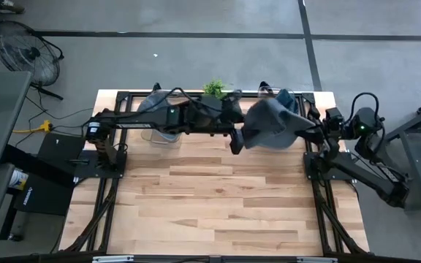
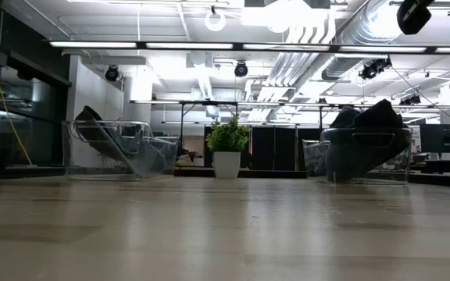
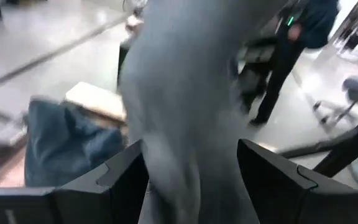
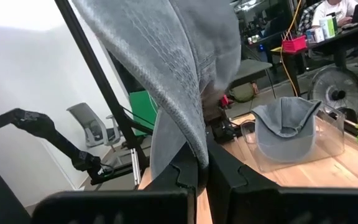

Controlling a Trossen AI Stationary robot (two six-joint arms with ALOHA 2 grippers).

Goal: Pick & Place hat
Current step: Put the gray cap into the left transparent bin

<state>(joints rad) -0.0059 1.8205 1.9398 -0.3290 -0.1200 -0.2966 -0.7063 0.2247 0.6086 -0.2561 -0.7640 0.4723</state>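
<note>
The wooden table lies bare below both arms, which meet high over its far edge. Between them hangs the grey hat, well off the wood; the low view shows nothing of it, so it rides above that camera's sight.

The right gripper is pinched fully shut on a fold of the hat's cloth, the crown draping up and over its fingers. The left gripper stands a little over half open with the hat's fabric sagging between its fingers; they straddle the cloth, and I judge it not yet clamped.

This looks like a handover in mid-air. To do it well, the left jaws should close on a thick gather of cloth, not on a loose edge, and the right should keep its pinch until that grip is firm, or the hat may slip.

Behind the left gripper sits a clear bin already holding another grey cap; a second clear bin stands on the right gripper's side, a small potted plant between them
</note>
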